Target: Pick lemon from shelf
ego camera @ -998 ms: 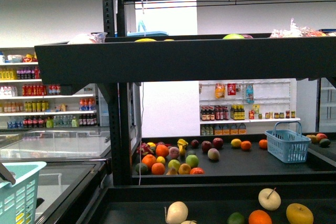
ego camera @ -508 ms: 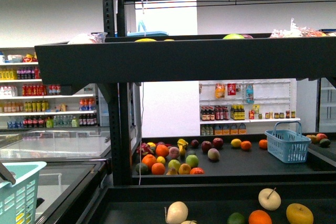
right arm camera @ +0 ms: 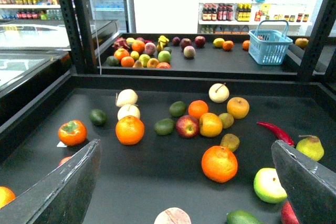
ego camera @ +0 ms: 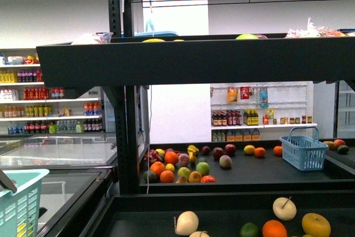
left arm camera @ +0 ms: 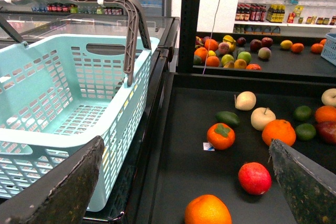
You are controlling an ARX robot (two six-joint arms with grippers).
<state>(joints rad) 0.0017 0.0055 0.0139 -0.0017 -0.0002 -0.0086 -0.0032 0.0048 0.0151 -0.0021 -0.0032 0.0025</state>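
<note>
Pretty much nothing moved since the earlier frames. The front view just drifted a hair, and every fruit sits where it was.

The lemon [ego camera: 249, 150] is way back on the shelf's [ego camera: 194, 62] far deck, near its rear edge. It lies between a dark red apple [ego camera: 230, 150] and an orange [ego camera: 259, 152], just apart from both. A blue basket [ego camera: 303, 152] stands further toward that deck's right edge, and a fruit pile [ego camera: 177, 170] crowds the left end by the black post [ego camera: 126, 137].

Between the arms and the lemon there's the whole near deck, scattered with oranges, apples and avocados, plus the raised black lip [right arm camera: 199, 81] dividing the two decks. The top deck hangs low over everything.

The left gripper [left arm camera: 185, 145] hovers over the near deck's left edge with its jaws wide apart and holding nothing, and a teal basket [left arm camera: 68, 87] sits just beside the shelf there. The right gripper [right arm camera: 185, 144] is over the middle of the near deck, jaws also spread and empty, well short of the lemon.
</note>
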